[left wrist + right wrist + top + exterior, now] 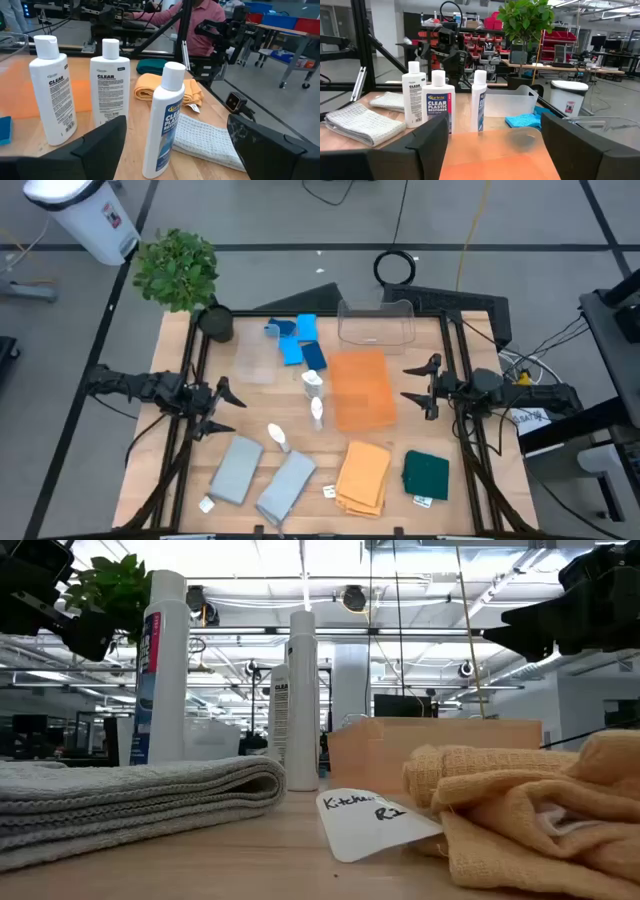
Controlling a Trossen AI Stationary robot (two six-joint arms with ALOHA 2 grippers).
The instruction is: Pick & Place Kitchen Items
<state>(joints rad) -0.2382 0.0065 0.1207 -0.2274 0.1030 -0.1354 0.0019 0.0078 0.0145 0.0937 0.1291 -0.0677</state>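
Three smooth white plastic bottles (313,395) upright between ribbed folded cloths (286,483); left pincer (226,409) and right pincer (418,386) released, empty.

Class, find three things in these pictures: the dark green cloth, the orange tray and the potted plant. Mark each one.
dark green cloth (426,474), high view, middle of its folded top.
orange tray (362,388), high view, bare centre of its floor.
potted plant (177,268), high view, middle of its leaves.
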